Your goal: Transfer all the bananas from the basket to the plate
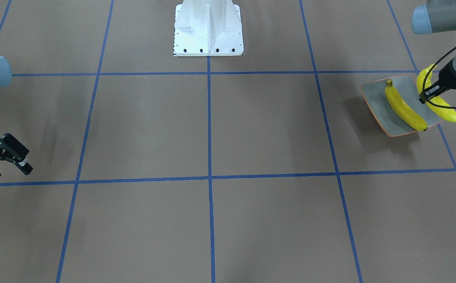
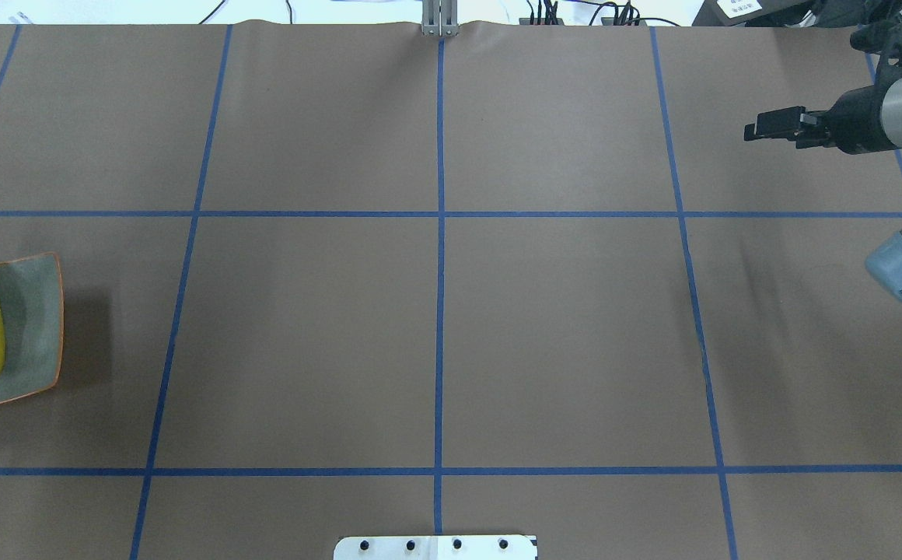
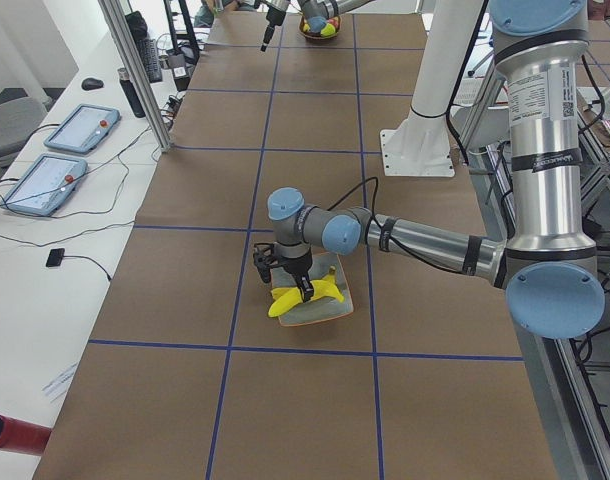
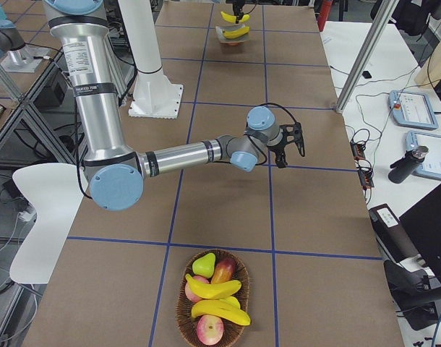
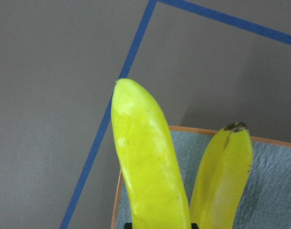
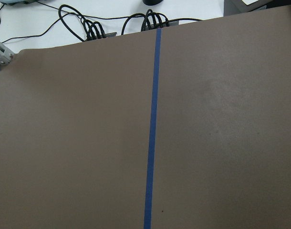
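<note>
L hand (image 1: 427, 95): clenched on held banana (image 5: 148, 167), grip approx mid-body. Fruit hangs over plate (image 1: 375, 96) outer edge, one end poking past rim above worktop (image 2: 560, 334).
R hand (image 1: 13, 172): released, nothing in it. Well apart from both plate and basket (image 4: 181, 312).
Plate: far L end of worktop. Square, grey-green, thin orange rim, edges curved up. Looks glazed, so prob. slick.
Plated banana (image 1: 404, 107): flat on plate, lying diagonally, just beside held one.
Basket: R end of worktop, round, brown wicker. Two basket bananas (image 4: 219, 311) on top, with a pear and reddish round fruit alongside.
Texture: bright yellow, smooth matte skin, dark tips, short stems.
Handling (est.): light, firm but bruisable, so moderate squeeze only. Curved + smooth, so may swivel in a two-finger pinch.
Grip pt (est.): middle of the curve, across the narrow width. Skip stem and tapered ends.
Release (est.): needs shifting inward over plate centre first. Curved rim + round body = roll-off risk, esp. near the plated one.
</note>
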`<state>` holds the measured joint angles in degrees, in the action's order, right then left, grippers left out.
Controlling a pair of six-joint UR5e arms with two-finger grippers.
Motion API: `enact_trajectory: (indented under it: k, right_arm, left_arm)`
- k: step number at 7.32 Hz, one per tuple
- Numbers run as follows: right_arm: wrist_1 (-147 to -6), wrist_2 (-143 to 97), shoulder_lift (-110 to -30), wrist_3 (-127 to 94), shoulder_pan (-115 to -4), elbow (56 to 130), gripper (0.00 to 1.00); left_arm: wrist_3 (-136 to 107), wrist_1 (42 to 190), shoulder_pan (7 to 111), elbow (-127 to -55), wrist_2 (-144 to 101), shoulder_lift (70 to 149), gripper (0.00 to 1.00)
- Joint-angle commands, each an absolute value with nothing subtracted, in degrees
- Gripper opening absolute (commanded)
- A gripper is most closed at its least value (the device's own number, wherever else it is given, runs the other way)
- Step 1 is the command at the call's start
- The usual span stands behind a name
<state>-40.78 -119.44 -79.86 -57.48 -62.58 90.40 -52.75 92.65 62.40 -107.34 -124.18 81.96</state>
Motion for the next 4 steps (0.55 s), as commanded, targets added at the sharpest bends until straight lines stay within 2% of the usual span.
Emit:
enact_trajectory:
  k: [1,4]
  right_arm:
    - [-40.87,-119.36,-80.15,-57.48,-62.58,90.35,1.0]
    - [-40.78,-119.0,-80.33,-57.48,-62.49,90.35,1.0]
  left_arm:
    - [-53.88,92.55,61.26,-106.71,-123.49,82.0,0.0]
    - [-54.49,92.64,59.86,-105.65,-123.49,82.26,0.0]
